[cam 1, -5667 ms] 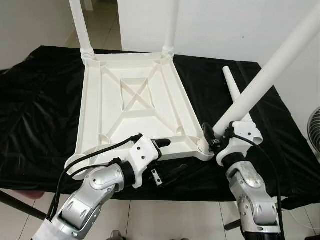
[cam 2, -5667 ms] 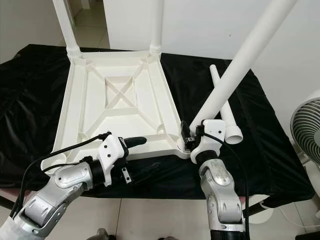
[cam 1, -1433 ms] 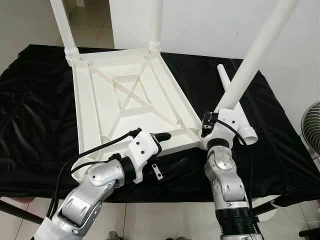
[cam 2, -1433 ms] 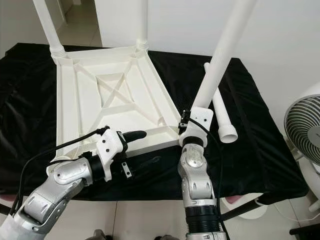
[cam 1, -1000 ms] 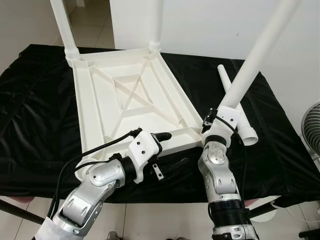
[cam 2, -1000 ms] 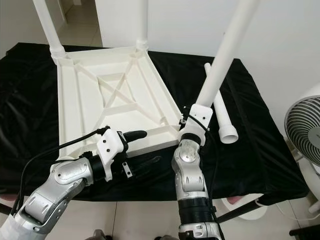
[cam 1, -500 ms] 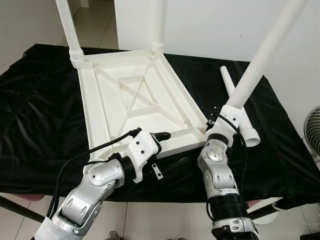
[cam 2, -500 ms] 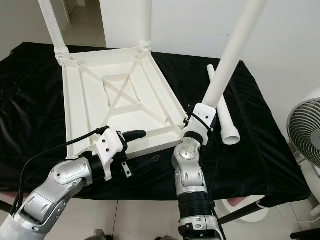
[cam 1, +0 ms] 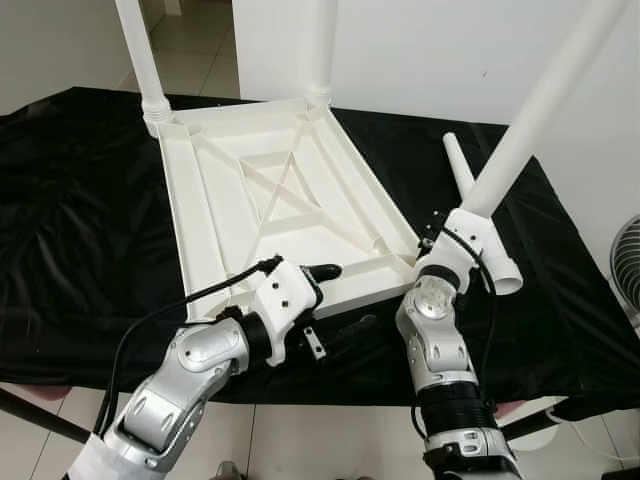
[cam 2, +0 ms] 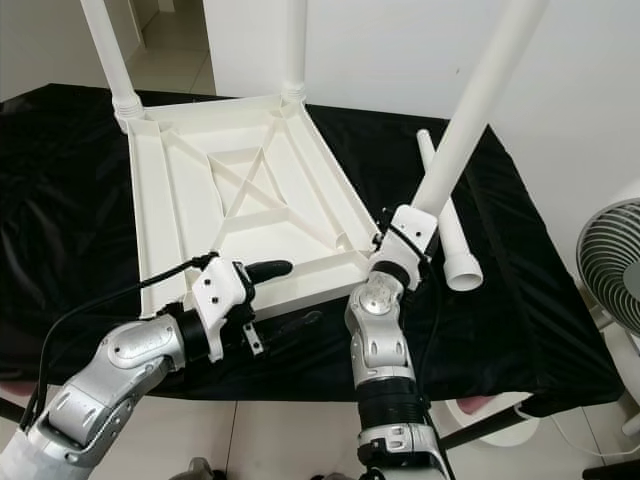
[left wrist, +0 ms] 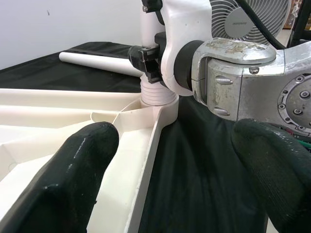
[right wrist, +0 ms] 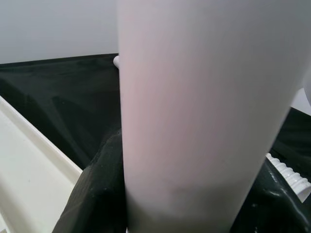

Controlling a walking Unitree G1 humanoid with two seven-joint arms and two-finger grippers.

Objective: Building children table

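A white plastic table top (cam 1: pixel 270 200) lies upside down on a black cloth. Two white legs (cam 1: pixel 140 50) (cam 1: pixel 322 50) stand in its far corners. My right gripper (cam 1: pixel 460 222) is shut on a third leg (cam 1: pixel 540 110), low on its shaft. That leg's ribbed base sits in the near right corner socket (left wrist: pixel 158 94) and it leans up to the right. Black fingers (right wrist: pixel 97 194) press both sides of the leg (right wrist: pixel 194 107). My left gripper (cam 1: pixel 335 300) is open, straddling the top's near edge, one finger (left wrist: pixel 82 165) over the rim. A loose fourth leg (cam 2: pixel 455 250) lies to the right.
The black cloth (cam 1: pixel 80 220) covers the whole work table and hangs over its front edge. A white fan (cam 2: pixel 610 250) stands on the floor to the right. A white wall is close behind, and a tiled floor shows at the far left.
My right wrist has rolled around the held leg at the corner socket, and the leg stands steeper than at first. The left gripper has kept its place. The table top has turned slightly.
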